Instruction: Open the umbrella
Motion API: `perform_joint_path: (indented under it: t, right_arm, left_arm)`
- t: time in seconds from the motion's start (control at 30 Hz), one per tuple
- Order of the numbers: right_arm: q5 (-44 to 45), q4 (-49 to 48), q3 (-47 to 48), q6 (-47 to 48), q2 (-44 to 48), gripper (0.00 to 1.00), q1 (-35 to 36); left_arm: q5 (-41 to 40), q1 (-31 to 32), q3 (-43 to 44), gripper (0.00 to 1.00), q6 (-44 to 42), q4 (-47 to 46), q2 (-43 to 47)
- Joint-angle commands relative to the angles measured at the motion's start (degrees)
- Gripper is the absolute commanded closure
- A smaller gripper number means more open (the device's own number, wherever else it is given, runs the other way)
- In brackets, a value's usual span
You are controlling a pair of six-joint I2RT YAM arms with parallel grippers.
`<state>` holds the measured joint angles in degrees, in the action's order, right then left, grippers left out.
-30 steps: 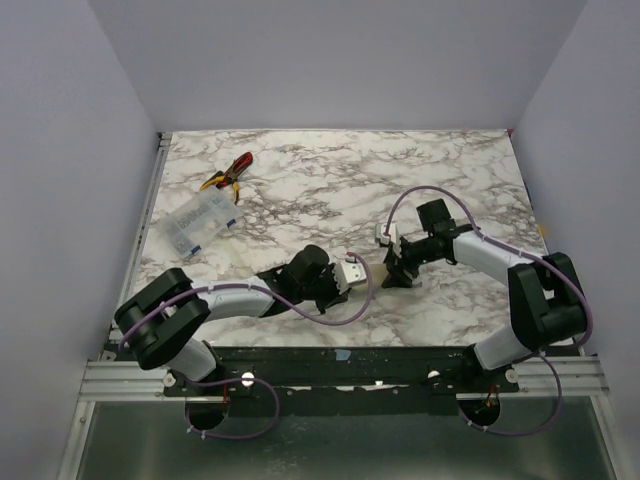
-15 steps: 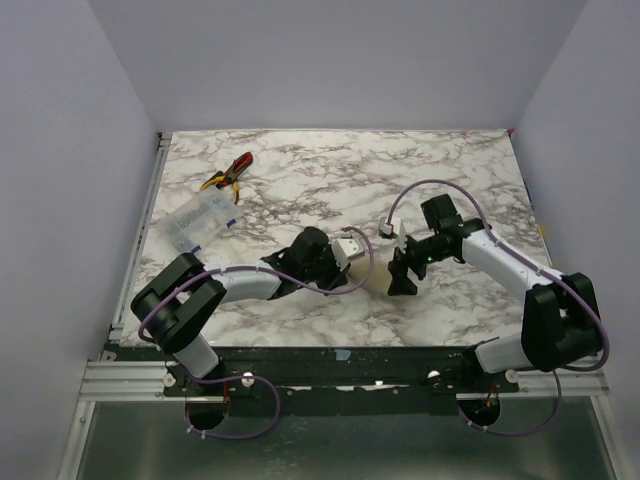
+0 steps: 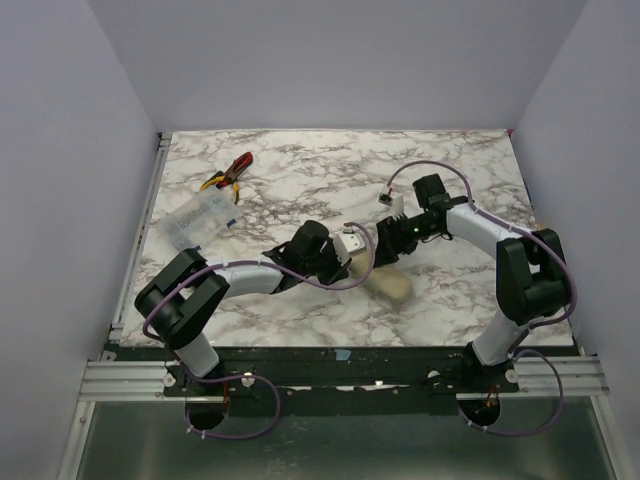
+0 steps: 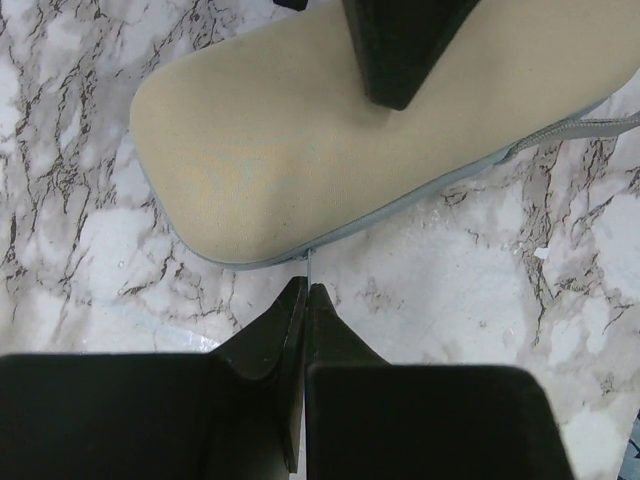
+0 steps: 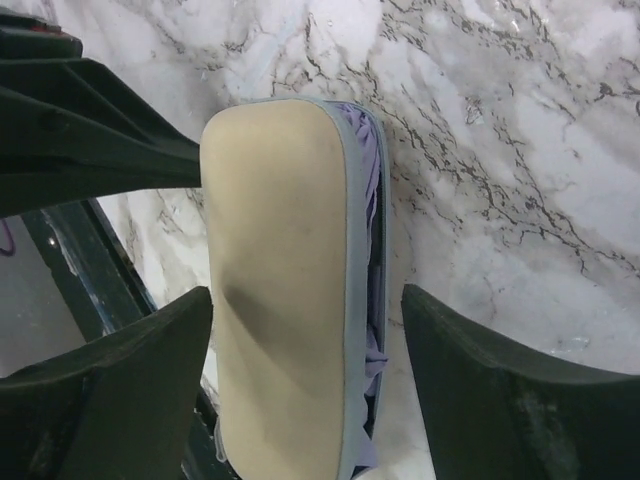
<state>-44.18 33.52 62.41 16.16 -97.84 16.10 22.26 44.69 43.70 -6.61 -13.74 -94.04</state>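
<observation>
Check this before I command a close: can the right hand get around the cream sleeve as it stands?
Likely yes: the right hand is open, a finger on each side of the cream sleeve, nothing between.

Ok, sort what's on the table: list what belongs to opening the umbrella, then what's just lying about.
For the job:
umbrella, lavender folds showing inside the cream sleeve
left gripper, shut at the sleeve's edge
right gripper, open astride the sleeve

Lying about:
pliers
clear plastic box
</observation>
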Motion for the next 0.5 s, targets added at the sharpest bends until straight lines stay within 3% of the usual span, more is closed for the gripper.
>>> perform_joint_path:
  t: [0.0, 0.13, 0.37, 0.47]
  right_arm:
    - [-0.2, -6.5, -2.4, -10.7, -1.0, 0.29, 0.0]
    - [-1.6, -9.7, -4.5, -14.4, -0.4, 0.48, 0.0]
    - [-1.3, -14.4, -8.6, -17.7, 0.9, 0.68, 0.0]
    - [-2.3, -15.4, -9.8, -18.0, 1.5, 0.84, 0.0]
  left_arm:
    - [3.1, 0.8, 1.2, 1.0, -1.0, 0.2, 0.8]
    - [2.8, 2.5, 0.8, 1.0, -2.1, 0.8, 1.2]
    - [2.6, 4.8, -0.3, 1.0, -1.0, 0.5, 1.5]
    - [2.0, 4.9, -0.2, 1.0, -0.7, 0.4, 1.1]
